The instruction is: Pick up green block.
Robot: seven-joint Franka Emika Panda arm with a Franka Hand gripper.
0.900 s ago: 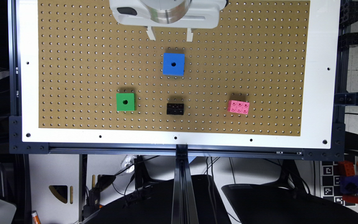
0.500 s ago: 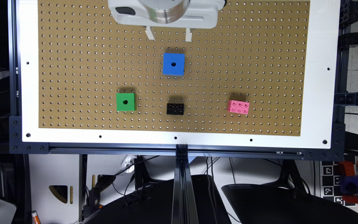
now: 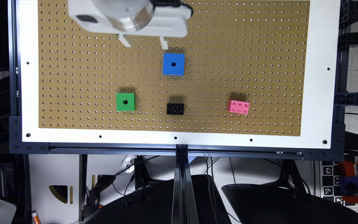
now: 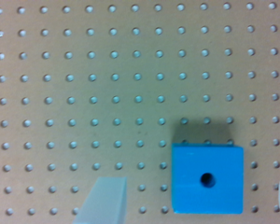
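Green block (image 3: 125, 102) is hard, light plastic | we pinch its flat sides | gripper (image 3: 144, 43) fingers apart, holding nothing

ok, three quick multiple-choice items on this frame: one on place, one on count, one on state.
1. The tool hangs nearest which block?
A green
B blue
C pink

2. How many blocks lie on the pegboard?
A three
B four
C five

3. The green block is:
A resting on the board
B held by the tool
C stacked on the black brick

Answers:
1 B, the blue block lies well below the fingertips.
2 B, green, blue, black brick and pink brick.
3 A, it rests alone, far from the tool, whose fingers are spread with nothing between them.
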